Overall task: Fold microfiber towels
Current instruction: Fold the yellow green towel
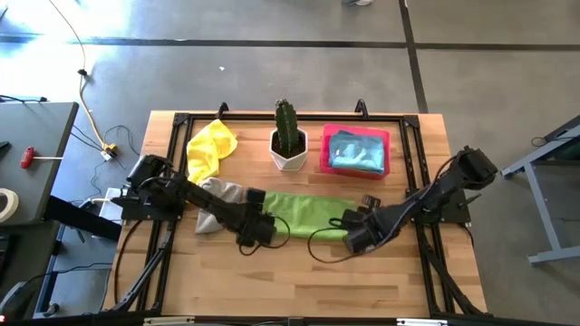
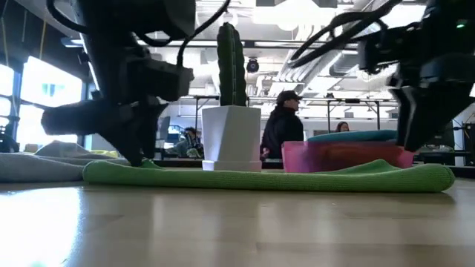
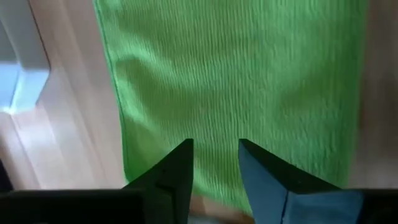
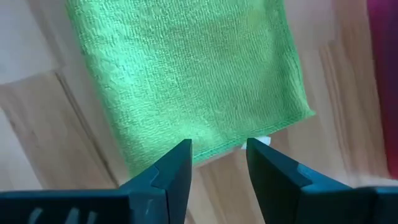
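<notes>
We count four towels on the wooden surface: one lime green towel lying flat and folded into a long strip across the middle, one grey towel bunched at its left end, one yellow towel crumpled near the far left corner, and one light blue towel heaped in the single pink tray. One cactus in a white pot stands between the yellow towel and the tray, just behind the green strip.

We see two grippers, one at each short end of the green towel. The left gripper hangs over the strip's left end, its fingers parted by a narrow gap and holding nothing. The right gripper sits over the right end, near the corner, also narrowly parted and empty.

The green towel's long edges run straight and clean. The near half of the surface lies bare in front of it; the far side is crowded by pot and tray.
</notes>
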